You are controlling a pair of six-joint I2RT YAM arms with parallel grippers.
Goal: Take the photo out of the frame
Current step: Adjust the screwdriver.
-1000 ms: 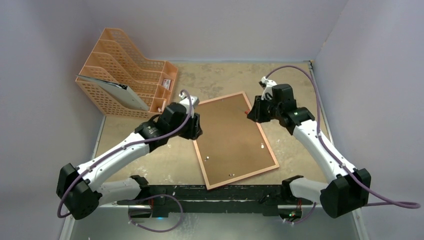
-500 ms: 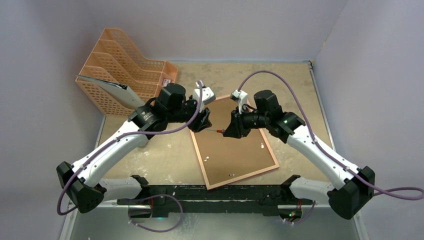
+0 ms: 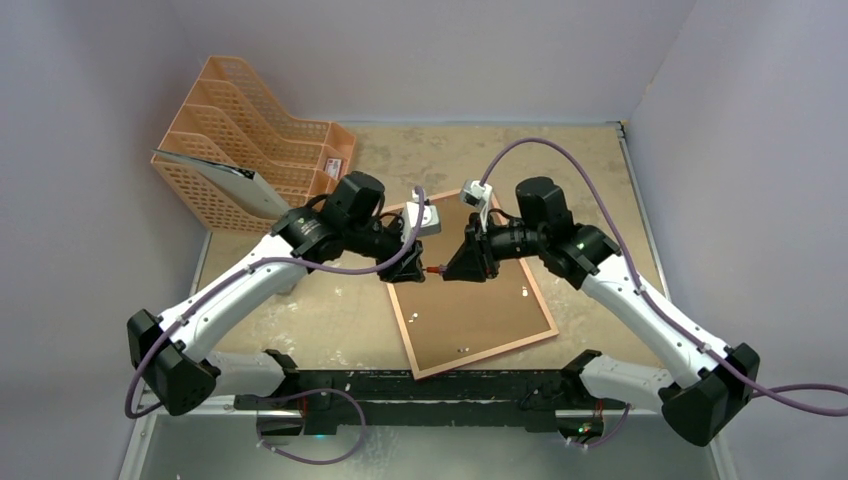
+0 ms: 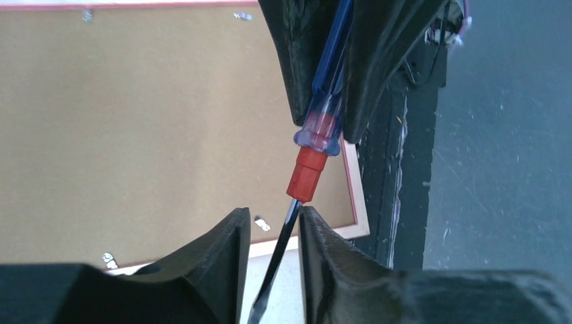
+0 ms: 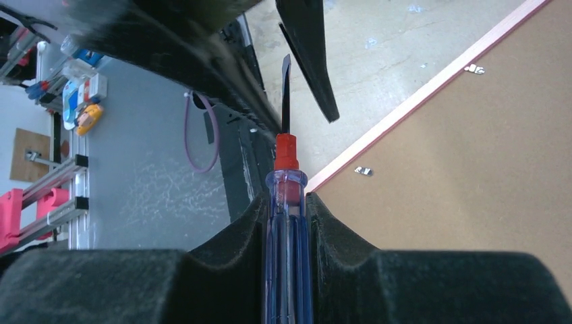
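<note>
Midway across the table (image 3: 580, 160), nearer its front edge, one frame (image 3: 480, 300) lay face down with its brown back up. One orange file rack (image 3: 250, 140) stood at the far left corner. Above the frame's left edge, two grippers met over one screwdriver (image 4: 322, 128). The right gripper (image 5: 287, 199) was clamped on the clear blue handle. The left gripper (image 4: 273, 212) stood partly apart, its fingers either side of the dark shaft with a gap showing.

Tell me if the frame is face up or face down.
Face down: its brown backing board faces up inside the pink frame, metal clips showing.
</note>
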